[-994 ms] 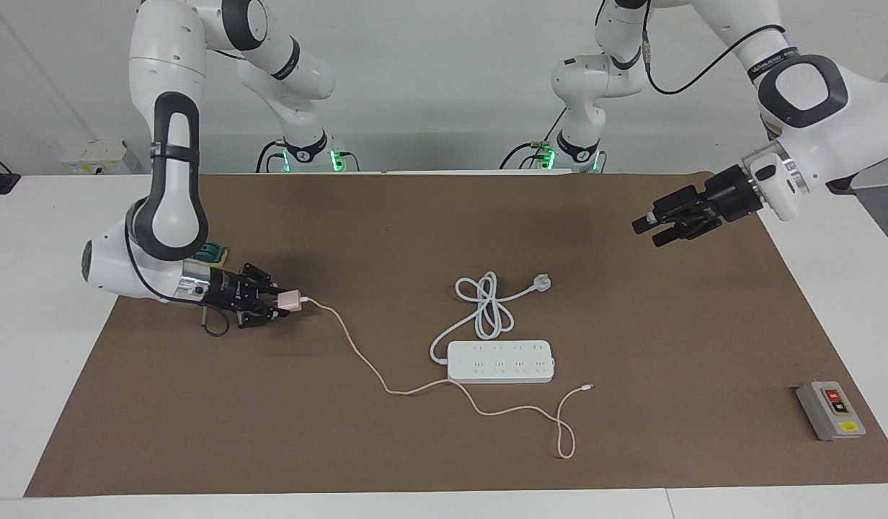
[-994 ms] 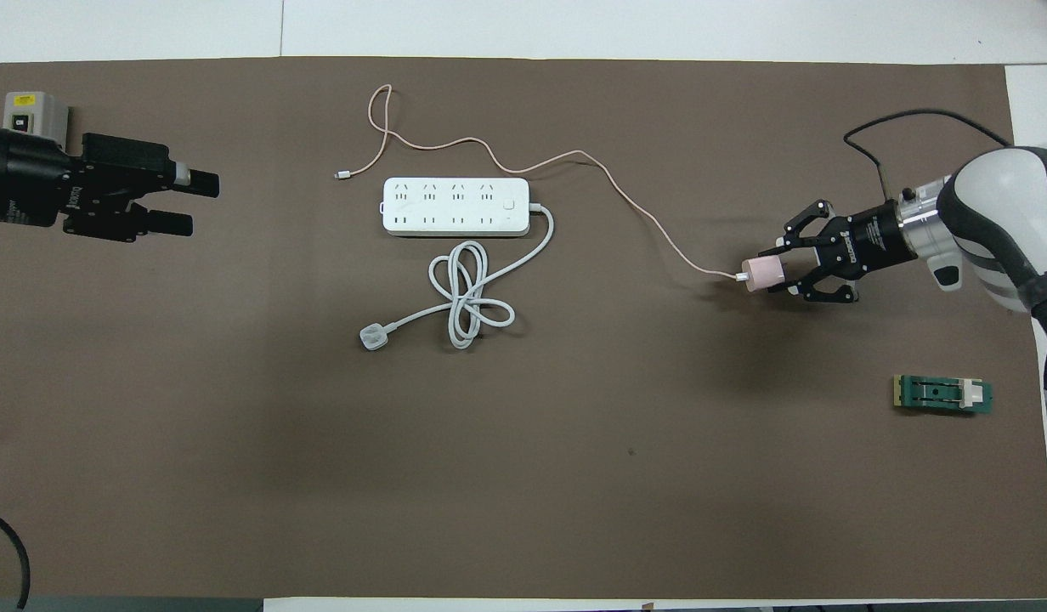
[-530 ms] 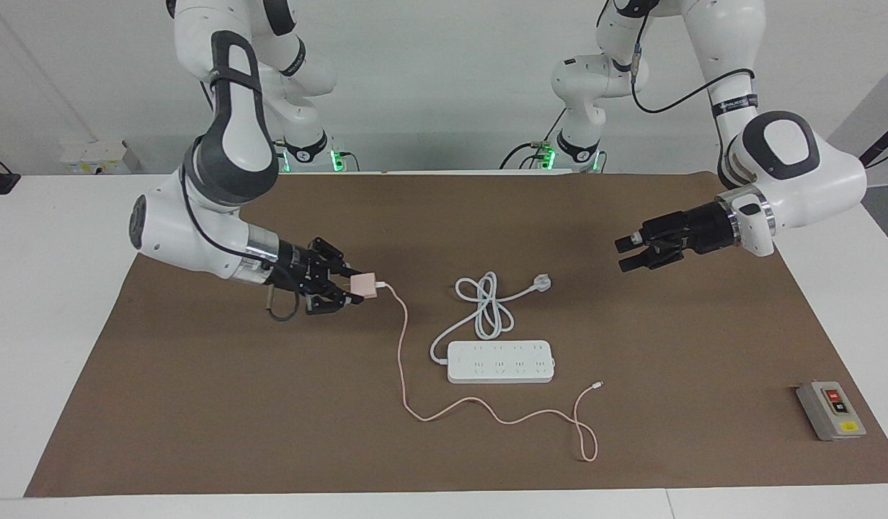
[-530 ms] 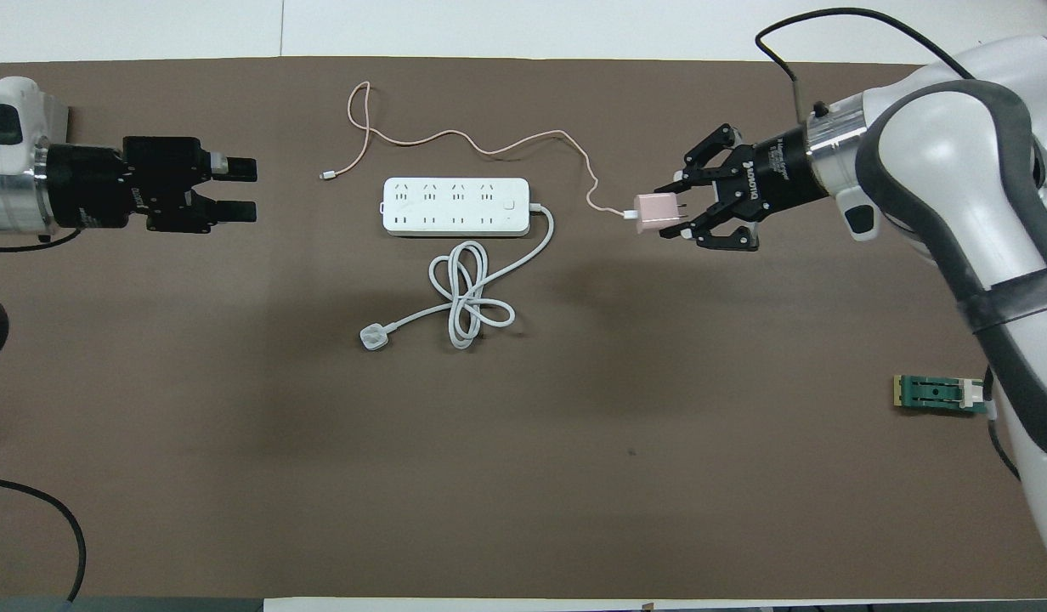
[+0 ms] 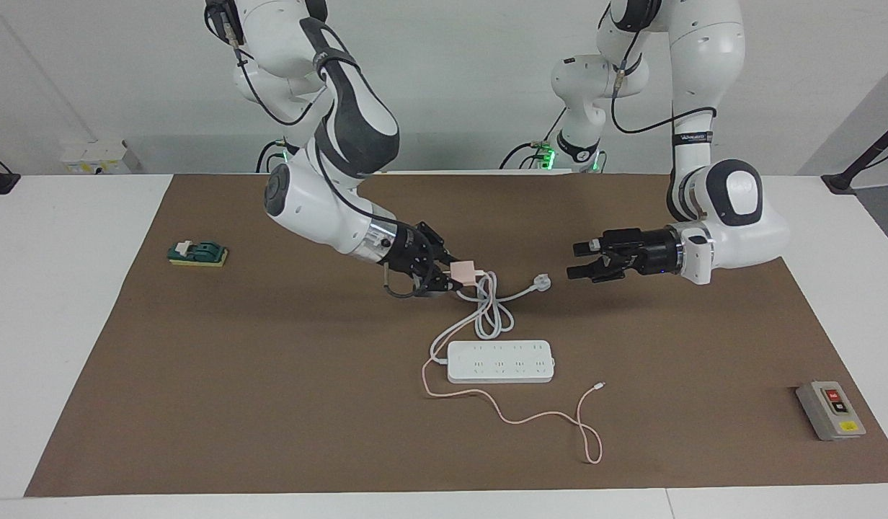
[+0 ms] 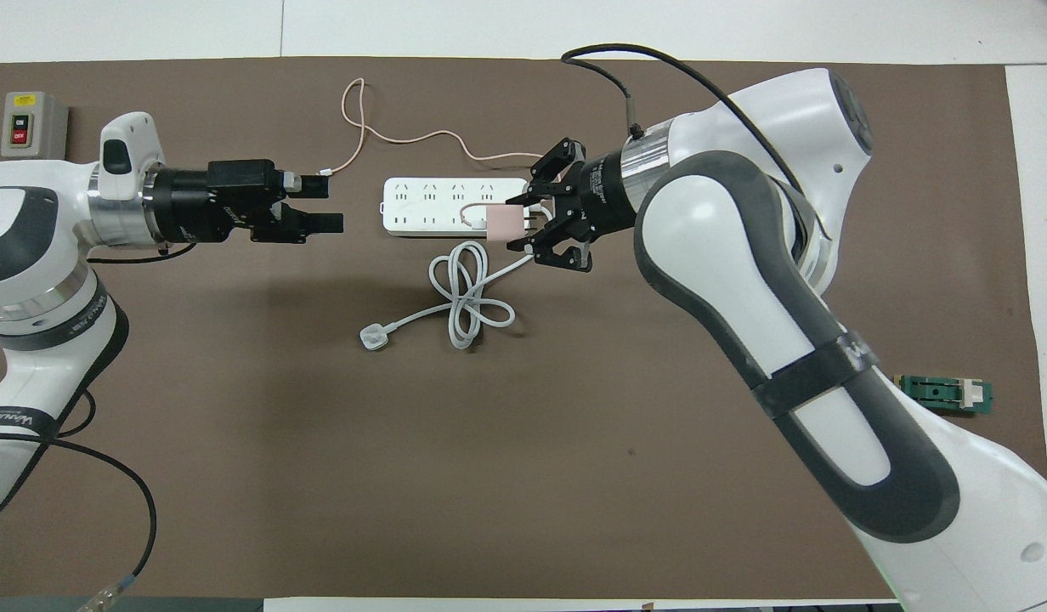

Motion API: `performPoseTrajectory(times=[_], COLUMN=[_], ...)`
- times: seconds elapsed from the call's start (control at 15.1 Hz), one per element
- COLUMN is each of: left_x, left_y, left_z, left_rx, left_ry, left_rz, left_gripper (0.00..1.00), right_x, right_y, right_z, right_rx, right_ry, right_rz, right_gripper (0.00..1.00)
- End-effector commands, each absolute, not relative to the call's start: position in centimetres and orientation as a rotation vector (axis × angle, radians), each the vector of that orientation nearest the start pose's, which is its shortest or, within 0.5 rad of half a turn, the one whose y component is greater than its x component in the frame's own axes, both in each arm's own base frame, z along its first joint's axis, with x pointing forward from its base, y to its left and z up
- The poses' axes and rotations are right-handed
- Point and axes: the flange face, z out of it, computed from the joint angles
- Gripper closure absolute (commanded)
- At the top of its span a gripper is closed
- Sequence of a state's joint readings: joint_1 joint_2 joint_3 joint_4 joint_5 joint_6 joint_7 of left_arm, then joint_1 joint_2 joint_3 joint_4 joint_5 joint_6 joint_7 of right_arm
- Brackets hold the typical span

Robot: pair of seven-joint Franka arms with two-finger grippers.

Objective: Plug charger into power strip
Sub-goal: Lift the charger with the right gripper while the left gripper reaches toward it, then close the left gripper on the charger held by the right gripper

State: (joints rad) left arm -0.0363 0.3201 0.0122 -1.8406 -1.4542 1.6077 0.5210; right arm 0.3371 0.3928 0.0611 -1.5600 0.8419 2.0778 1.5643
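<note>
Small pale-pink cube charger: clamped in right claw, airborne over the coiled cord; flat white power strip lies below, lengthwise across the table; left claw spread wide, empty, moving in toward the charger.

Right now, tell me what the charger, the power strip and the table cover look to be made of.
Charger: pale pink, smooth hard shell, likely plastic; its thin pink cable bends loosely, so probably rubbery. Power strip: flat white body with an even, slightly glossy face, likely moulded plastic. Table cover: matte brown sheet with straight cut edges and no sheen, perhaps paper or felt; the look leaves that open.
</note>
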Motion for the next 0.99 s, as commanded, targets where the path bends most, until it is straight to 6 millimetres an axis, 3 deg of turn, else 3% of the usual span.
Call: performPoseTrajectory(times=[0.0,0.13,0.33,0.6,0.93], left_x=[59.9,59.2,57.7,56.2,56.2], left_y=[-14.6,-15.9,-17.2,-18.2,-19.7], left_z=[38.1,37.1,35.8,35.1,35.7], left_rx=[1.649,1.643,1.644,1.633,1.589], left_ry=[-0.117,-0.114,-0.095,-0.085,-0.067], left_rz=[-0.019,-0.023,-0.062,-0.1,-0.085], left_gripper=[0.0,0.0,0.0,0.0,0.0], right_x=[62.0,61.3,60.8,60.8,60.7], right_y=[32.3,34.3,35.6,36.0,36.0], right_z=[45.2,45.2,44.8,44.4,44.4], right_rx=[-1.755,-1.752,-1.746,-1.745,-1.749], right_ry=[1.76,1.76,1.765,1.768,1.768], right_rz=[0.774,0.765,0.757,0.754,0.757], right_gripper=[1.0,1.0,1.0,1.0,1.0])
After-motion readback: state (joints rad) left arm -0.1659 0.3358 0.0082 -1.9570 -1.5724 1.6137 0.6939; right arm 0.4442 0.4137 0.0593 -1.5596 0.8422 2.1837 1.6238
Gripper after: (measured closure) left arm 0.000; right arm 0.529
